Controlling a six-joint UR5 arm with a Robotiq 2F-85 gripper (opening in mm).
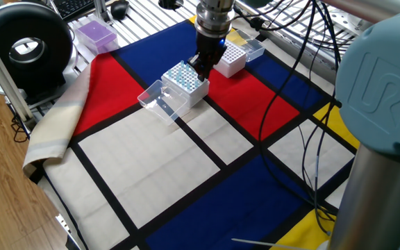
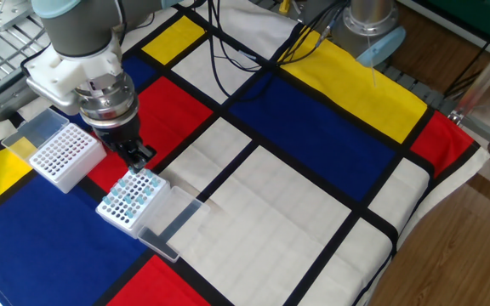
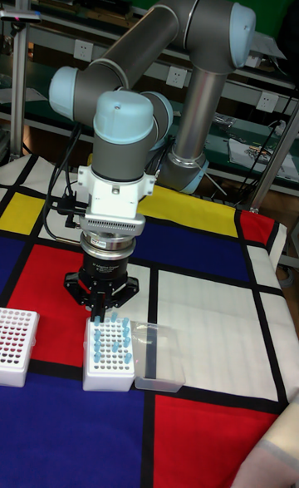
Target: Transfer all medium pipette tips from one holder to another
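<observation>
Many tips (image 2: 132,196) stand in the near rack (image 3: 109,355), pale blue, though most of its holes are empty. That rack sits at the edge of the red patch of the bench (image 2: 313,212), its clear lid (image 1: 160,101) folded open beside it. Your other rack (image 2: 58,155), just beside it, shows only dark holes from these views; no tip sits in it. So judge the task early: most tips are left to move. Your jaws (image 3: 98,315) hang directly over the rack's back edge, at the outermost row of tips. They look narrowed to a small gap, but you cannot tell whether a tip is caught between them or merely touched.
</observation>
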